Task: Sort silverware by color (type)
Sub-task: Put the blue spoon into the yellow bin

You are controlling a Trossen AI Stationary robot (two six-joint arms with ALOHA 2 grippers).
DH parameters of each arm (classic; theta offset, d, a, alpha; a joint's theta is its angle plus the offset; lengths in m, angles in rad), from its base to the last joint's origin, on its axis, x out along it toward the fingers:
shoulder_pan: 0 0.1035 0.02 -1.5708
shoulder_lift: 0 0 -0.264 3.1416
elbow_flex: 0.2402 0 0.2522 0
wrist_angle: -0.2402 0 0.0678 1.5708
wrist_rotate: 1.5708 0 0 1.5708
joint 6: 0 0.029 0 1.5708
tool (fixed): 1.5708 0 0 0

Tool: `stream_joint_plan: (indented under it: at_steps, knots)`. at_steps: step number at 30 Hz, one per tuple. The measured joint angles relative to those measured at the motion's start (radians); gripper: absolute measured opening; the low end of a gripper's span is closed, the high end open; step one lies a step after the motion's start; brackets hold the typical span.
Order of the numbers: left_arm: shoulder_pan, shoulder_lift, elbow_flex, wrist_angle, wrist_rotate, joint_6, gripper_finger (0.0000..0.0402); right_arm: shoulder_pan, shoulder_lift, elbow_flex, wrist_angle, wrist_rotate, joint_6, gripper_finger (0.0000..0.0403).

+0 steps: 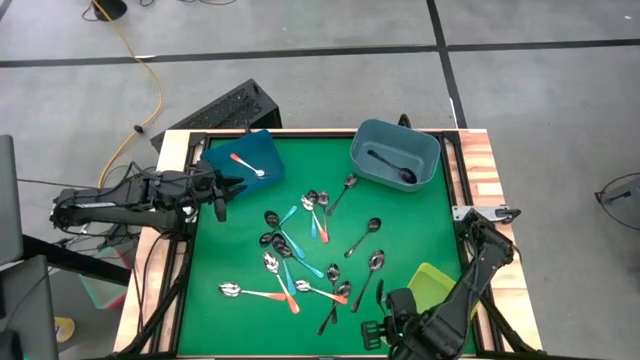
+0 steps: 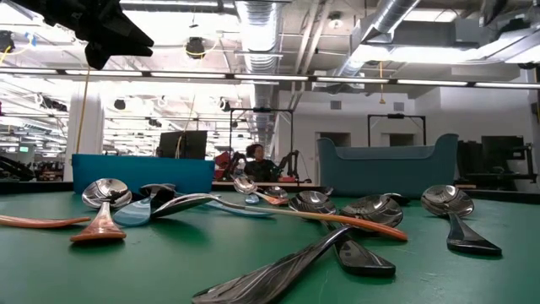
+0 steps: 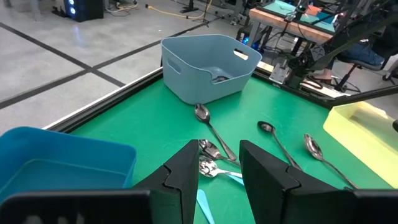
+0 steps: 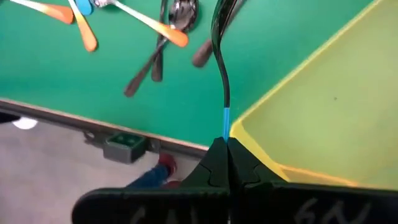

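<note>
Left gripper (image 1: 222, 195) hovers just beside the scattered silverware (image 1: 310, 250).

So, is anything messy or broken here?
Nothing looks broken. The spoons are just messy: they lie scattered over the green mat, several crossing one another near the middle, with handles pointing every way.

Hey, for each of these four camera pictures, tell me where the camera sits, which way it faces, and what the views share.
High view: overhead, looking straight down on the green table; both arms show, left claw by the blue bin.
Low view: table height, looking level across the spoons into the room; an arm shows as a dark shape at top.
Left wrist view: past the open left claw toward the grey-blue bin.
Right wrist view: past the shut right claw at the yellow bin.
Shared: both bins show in the high and low views.
</note>
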Motion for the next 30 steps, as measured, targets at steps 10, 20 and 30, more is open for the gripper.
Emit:
stream_joint_plan:
  at_steps: [10, 20, 30]
  knots:
    - [0.000, 0.000, 0.000, 0.001, -0.009, -0.030, 0.0100, 0.048, -0.011, 0.000, -0.001, -0.227, 0.018, 0.0000]
    - [0.000, 0.000, 0.000, 0.002, -0.017, -0.046, 0.0100, 0.069, -0.006, -0.050, 0.000, -0.443, 0.051, 0.0000]
    - [0.000, 0.000, 0.000, 0.002, -0.023, -0.071, 0.0100, 0.035, -0.008, -0.234, 0.000, -0.594, 0.075, 0.0000]
